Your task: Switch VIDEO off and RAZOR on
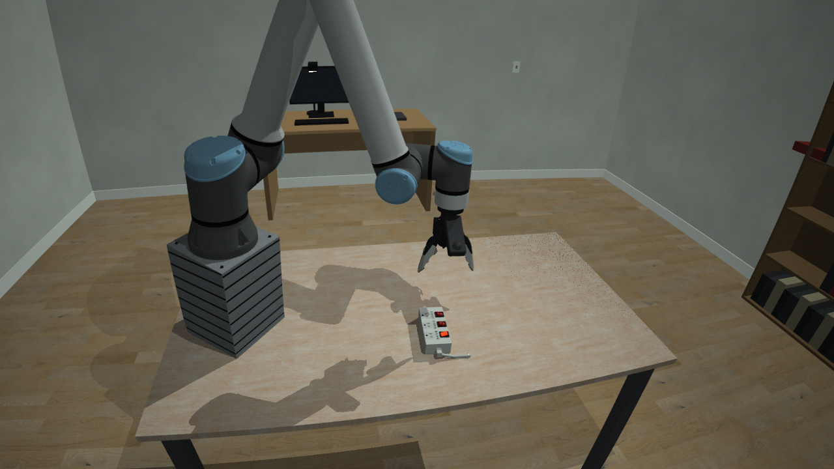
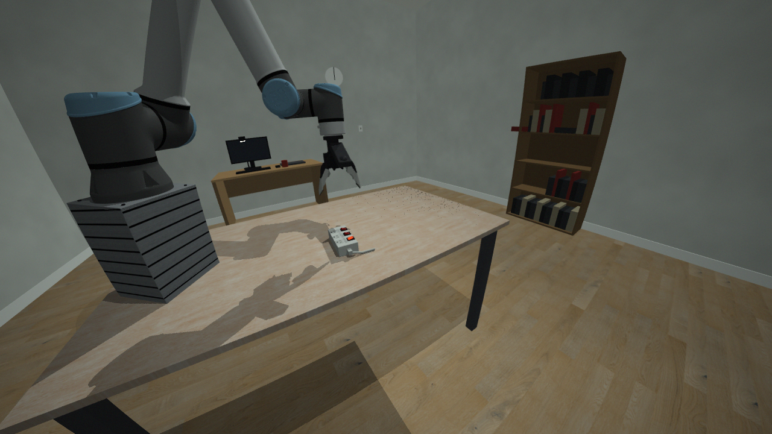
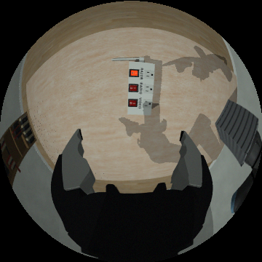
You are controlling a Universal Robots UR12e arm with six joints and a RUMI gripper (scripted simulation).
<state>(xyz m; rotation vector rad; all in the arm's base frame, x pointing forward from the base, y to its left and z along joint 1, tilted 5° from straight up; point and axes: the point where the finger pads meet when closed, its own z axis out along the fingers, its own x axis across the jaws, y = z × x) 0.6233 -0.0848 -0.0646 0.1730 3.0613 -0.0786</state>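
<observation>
A white power strip (image 1: 433,330) (image 2: 342,240) (image 3: 142,87) lies face up on the wooden table (image 1: 524,314) (image 2: 410,221) (image 3: 73,94), with a short cable stub at its near end. It has three red rocker switches. In the wrist view the labels read RAZOR, RADIO, VIDEO. The RAZOR switch (image 3: 134,73) (image 1: 444,334) by the cable end glows bright orange-red. The RADIO switch (image 3: 133,87) and the VIDEO switch (image 3: 132,102) look dark red. My gripper (image 1: 445,267) (image 2: 339,183) (image 3: 132,130) is open and empty. It hangs well above the table, beyond the strip's VIDEO end.
The arm's ribbed grey pedestal (image 1: 227,291) (image 2: 143,240) stands on the table's left part. A desk with a monitor (image 1: 350,125) stands behind the table and a bookshelf (image 2: 566,143) at the right of the room.
</observation>
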